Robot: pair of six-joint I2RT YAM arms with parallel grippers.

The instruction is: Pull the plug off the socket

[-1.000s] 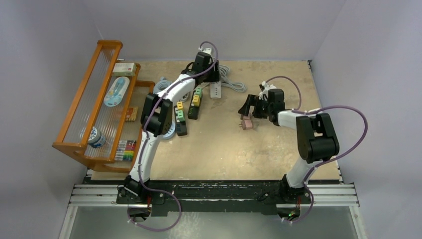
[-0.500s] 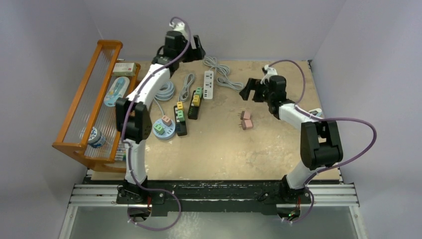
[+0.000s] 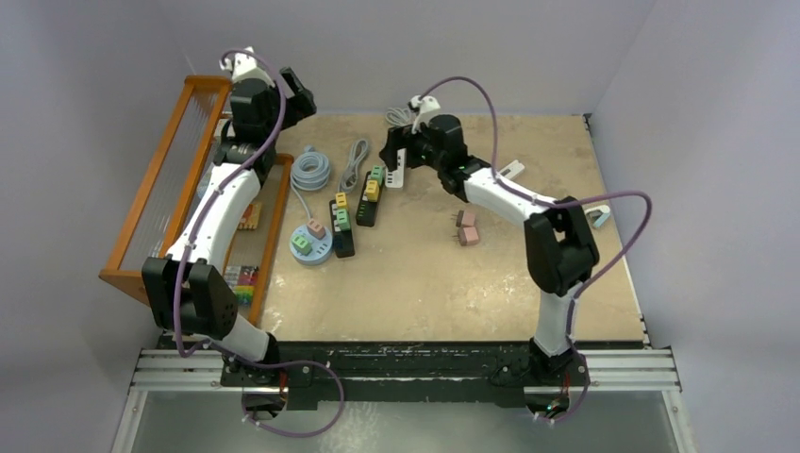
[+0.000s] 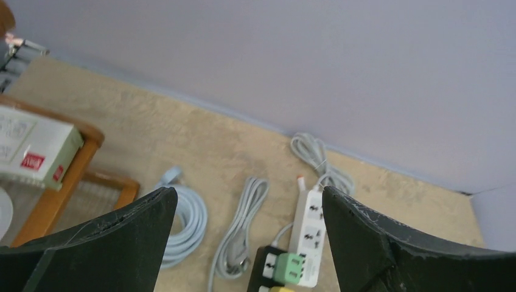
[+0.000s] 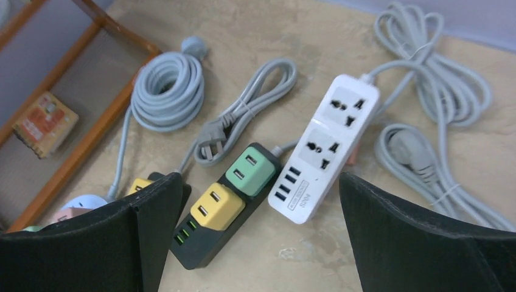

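Observation:
A black power strip (image 3: 366,209) lies left of the table's centre with a green plug (image 3: 375,175) and a yellow plug (image 3: 370,190) in its sockets. The right wrist view shows the same green plug (image 5: 254,172) and yellow plug (image 5: 216,205) on the black strip (image 5: 201,246), next to a white power strip (image 5: 325,149). My right gripper (image 3: 396,156) hovers open above the white strip's end, empty (image 5: 258,176). High over the shelf at the back left, my left gripper (image 3: 300,94) is open and empty (image 4: 246,191), with the green plug (image 4: 287,267) far below.
An orange wooden shelf (image 3: 156,217) with boxes stands at the left. A second black strip (image 3: 342,234) and a round blue socket (image 3: 311,243) also carry plugs. A coiled blue cable (image 3: 309,172), a grey cord (image 3: 355,162) and two loose pink plugs (image 3: 465,227) lie on the table.
My left arm rose from the white strip and swung left over the shelf, jaws opening. My right arm moved from beside the pink plugs to the white strip and opened wider.

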